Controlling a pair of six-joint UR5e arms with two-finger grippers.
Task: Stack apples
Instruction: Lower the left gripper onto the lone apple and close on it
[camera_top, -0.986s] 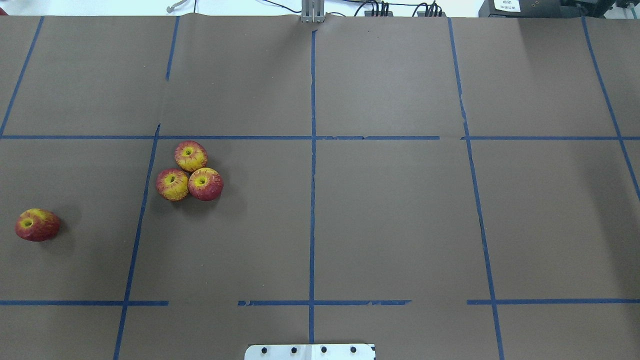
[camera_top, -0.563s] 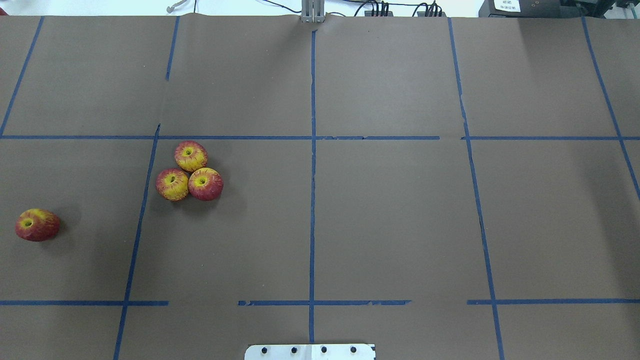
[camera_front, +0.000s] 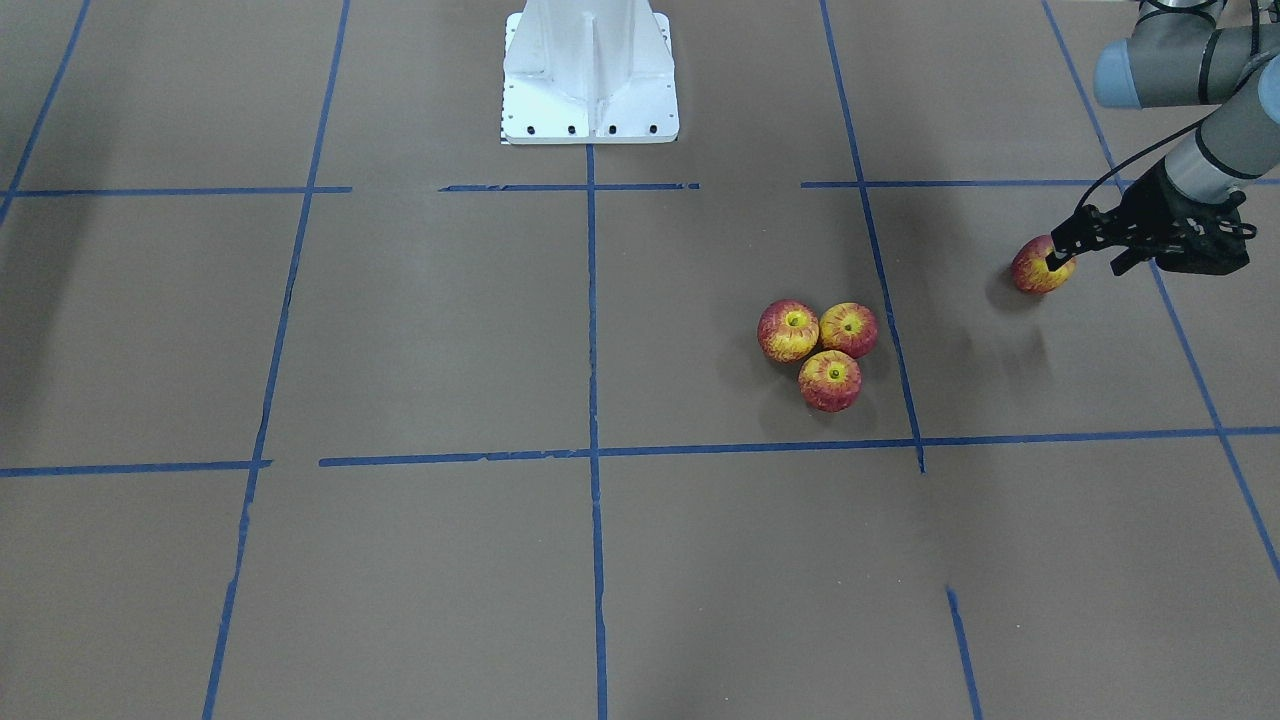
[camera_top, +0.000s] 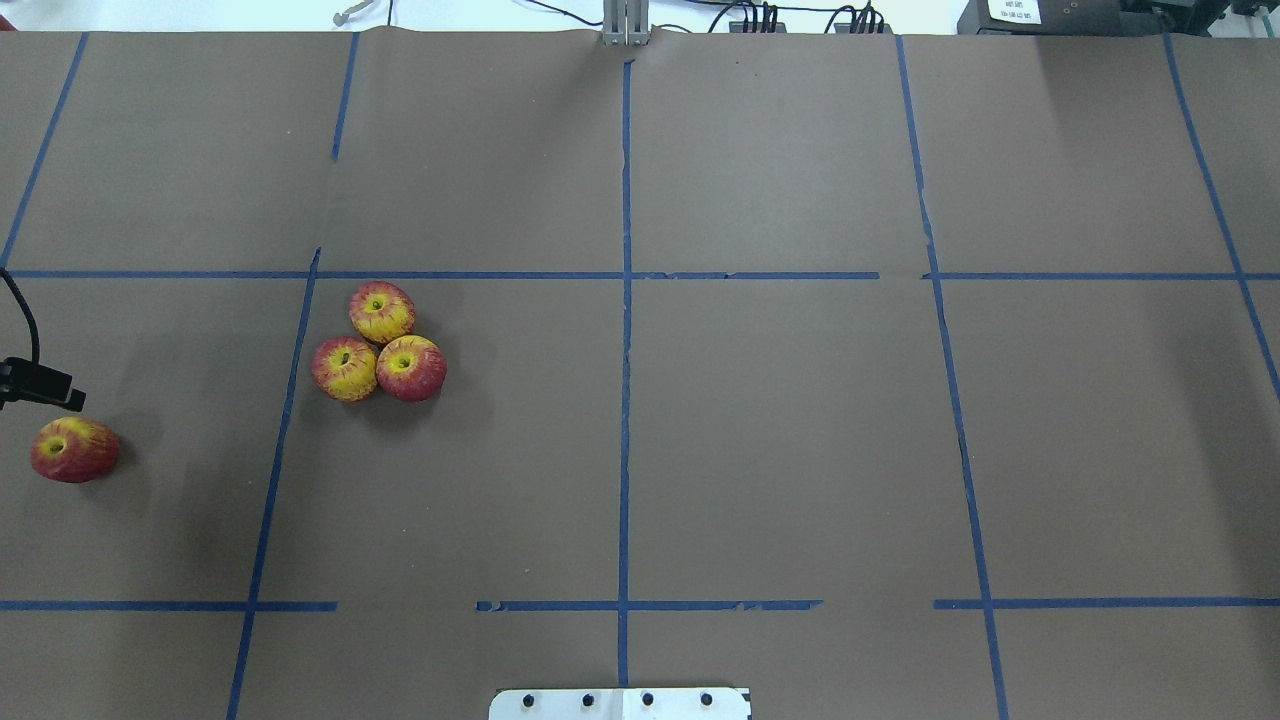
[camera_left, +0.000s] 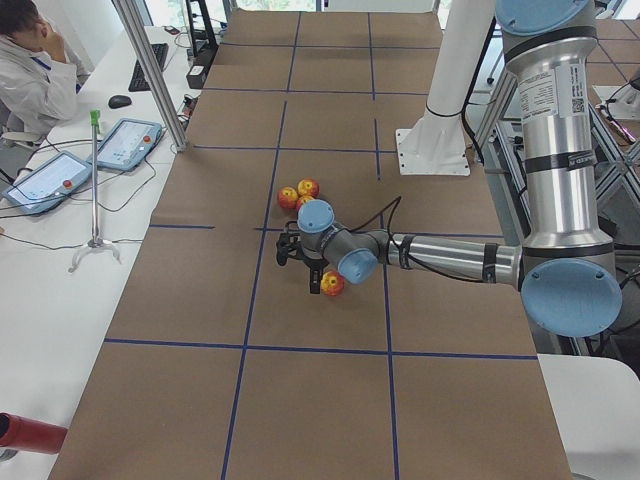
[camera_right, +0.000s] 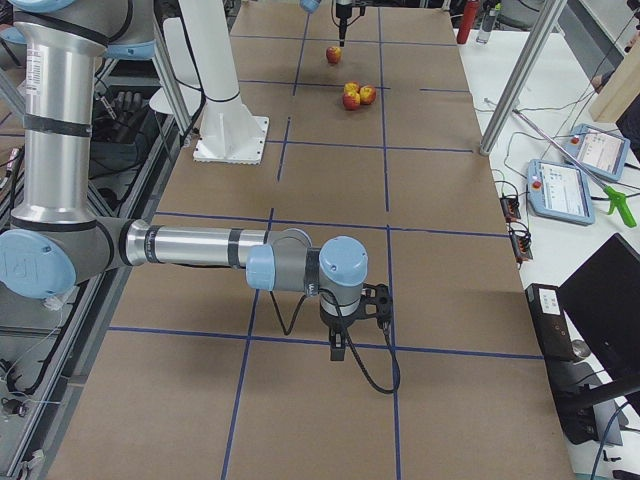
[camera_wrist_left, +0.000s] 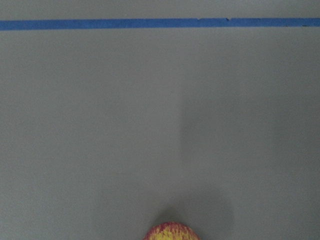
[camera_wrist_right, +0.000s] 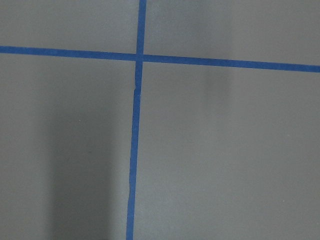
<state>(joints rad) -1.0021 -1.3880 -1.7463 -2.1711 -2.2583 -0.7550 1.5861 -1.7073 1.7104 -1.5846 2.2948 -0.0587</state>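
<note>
Three apples (camera_top: 382, 312) stand touching in a tight triangle on the brown table, left of centre; the cluster also shows in the front view (camera_front: 829, 380). A fourth apple (camera_top: 74, 450) lies alone near the table's left edge, tilted on its side. My left gripper (camera_front: 1085, 265) hangs just over this lone apple (camera_front: 1038, 266), fingers apart and empty, one fingertip in front of the apple. Only its tip (camera_top: 60, 397) shows at the overhead view's left edge. The left wrist view shows the apple's top (camera_wrist_left: 171, 231) at its bottom edge. My right gripper (camera_right: 345, 340) hovers far away over bare table; it is open and empty.
The white robot base plate (camera_front: 590, 70) sits at the table's robot side. Blue tape lines (camera_top: 624, 300) divide the brown paper into squares. A side table with tablets (camera_left: 120, 140), a metal post and a seated person (camera_left: 30, 70) lies beyond the far edge.
My left gripper has come into the overhead view at the left edge, just beyond the lone apple. The four apples have not moved.
</note>
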